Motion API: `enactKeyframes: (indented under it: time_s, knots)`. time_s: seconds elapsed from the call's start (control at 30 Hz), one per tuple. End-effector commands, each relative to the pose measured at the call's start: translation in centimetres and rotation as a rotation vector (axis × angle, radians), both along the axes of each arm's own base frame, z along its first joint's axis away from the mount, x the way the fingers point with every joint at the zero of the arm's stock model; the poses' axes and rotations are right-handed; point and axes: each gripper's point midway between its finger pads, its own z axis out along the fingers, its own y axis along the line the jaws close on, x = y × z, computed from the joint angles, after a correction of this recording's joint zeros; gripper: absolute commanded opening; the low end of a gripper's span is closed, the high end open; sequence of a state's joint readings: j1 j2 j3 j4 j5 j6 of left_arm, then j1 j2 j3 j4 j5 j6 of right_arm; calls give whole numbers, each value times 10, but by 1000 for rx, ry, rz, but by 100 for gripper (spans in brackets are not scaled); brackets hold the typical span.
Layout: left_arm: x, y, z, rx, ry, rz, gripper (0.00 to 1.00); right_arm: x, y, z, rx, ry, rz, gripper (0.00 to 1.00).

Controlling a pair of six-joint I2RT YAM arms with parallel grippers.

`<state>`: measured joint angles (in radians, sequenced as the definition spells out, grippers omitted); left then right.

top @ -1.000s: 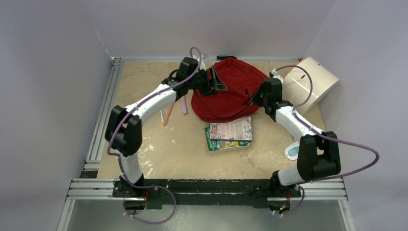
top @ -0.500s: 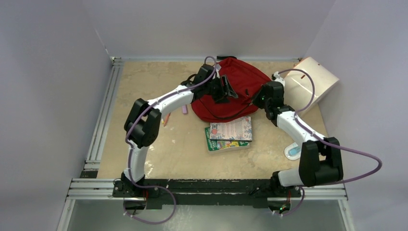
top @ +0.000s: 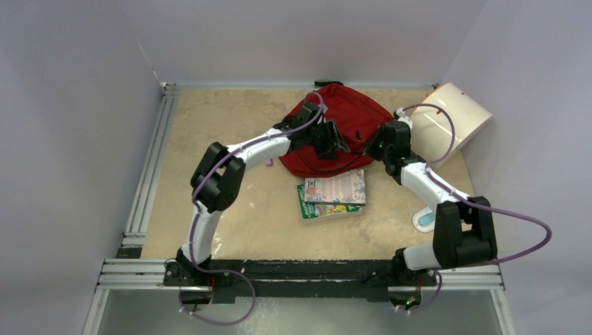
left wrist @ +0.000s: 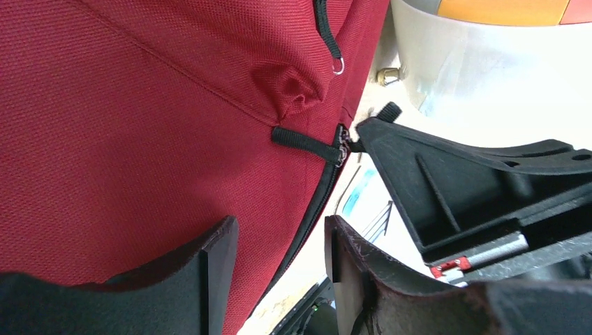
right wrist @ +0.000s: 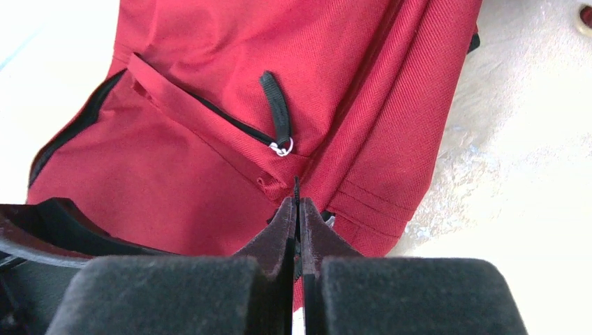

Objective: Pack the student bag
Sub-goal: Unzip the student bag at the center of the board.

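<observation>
Student bag (top: 349, 122), dark red, lying flat at the far middle of the table (top: 209, 139), zips shut as far as can be seen, nothing visibly packed. Stack of books (top: 331, 194) just in front of it on the near side; white box (top: 454, 118) tipped over to its right.

Step in hand, as a judgement: opening the bag's main zip (left wrist: 317, 188) ahead of any packing.

Right gripper (right wrist: 297, 202) at the bag's right edge, closed tight and pinching a thin black bit of the bag at the end of that zip, likely as an anchor.

Left gripper (left wrist: 279, 241) reaching over the bag from the left, jaws partly apart with nothing between them. Red fabric and the black zip line directly beneath; contact with the cloth not clear.

Short black pull tab (left wrist: 304, 142) just ahead of the left fingertips, right beside the right gripper's tip.

Next move, probably: left jaws forward over that pull tab, closing on it, then drawing along the zip against the right gripper's hold. Care needed with a small flat tab on soft fabric apt to bunch
</observation>
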<state>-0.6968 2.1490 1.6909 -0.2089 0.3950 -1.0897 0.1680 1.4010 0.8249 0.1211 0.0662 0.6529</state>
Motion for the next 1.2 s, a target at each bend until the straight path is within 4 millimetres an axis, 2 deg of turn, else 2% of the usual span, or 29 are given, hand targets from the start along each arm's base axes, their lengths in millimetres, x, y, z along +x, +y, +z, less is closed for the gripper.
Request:
enactKeyframes:
  time_s: [0.0, 0.37, 0.77, 0.97, 1.17]
  knots:
    - [7, -10, 15, -38, -36, 3, 48, 1, -2, -10, 18, 4, -22, 0]
    - [1, -26, -4, -29, 4, -12, 48, -3, 1, -16, 36, 4, -11, 0]
    - [11, -38, -4, -70, 9, 9, 48, -6, 3, -23, 38, 17, -1, 0]
    - [14, -40, -15, -67, 28, 30, 48, -6, 4, -23, 45, 16, 5, 0]
    - [18, -47, -17, -98, 45, 37, 47, -6, 7, -24, 55, 15, 15, 0]
